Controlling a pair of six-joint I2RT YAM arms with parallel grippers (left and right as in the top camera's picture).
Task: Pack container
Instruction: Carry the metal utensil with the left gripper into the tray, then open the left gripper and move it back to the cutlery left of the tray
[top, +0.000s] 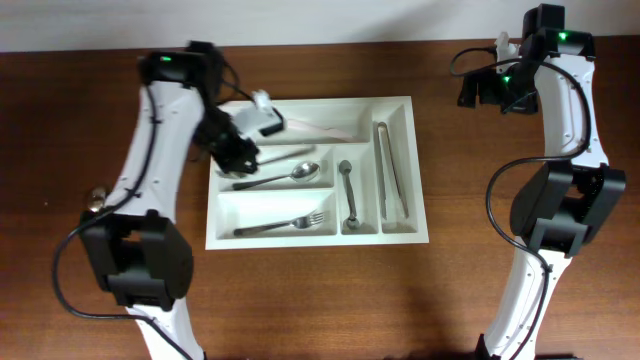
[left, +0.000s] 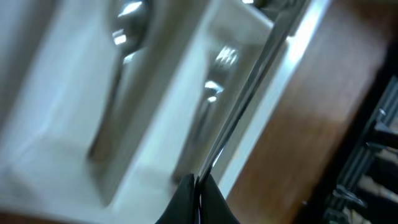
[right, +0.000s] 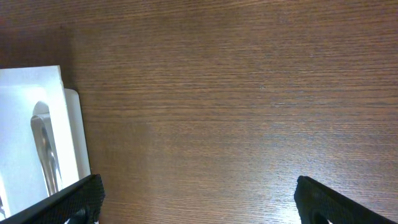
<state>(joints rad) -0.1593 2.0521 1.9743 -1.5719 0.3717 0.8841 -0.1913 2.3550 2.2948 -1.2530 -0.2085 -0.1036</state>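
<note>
Container (top: 415, 170) looked light, stiff, slick plastic, best taken by rim; L gripper (left: 198, 184) pinched a slim steel utensil (left: 250, 87), R gripper (right: 199, 199) wide, empty.

In the tray (top: 416, 170): spoon (top: 280, 178) in the middle long slot, fork (top: 282, 225) in front of it, tongs (top: 390, 170) far right, another utensil (top: 347, 190) just left of them. Left gripper (left: 196, 186) pinches a blade (left: 249, 93) over the left end.

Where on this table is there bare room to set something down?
Bare table right of the cutlery tray, up to the right arm, and in front of it. Crowded: its far-left corner, under the left gripper holding a thin utensil.
</note>
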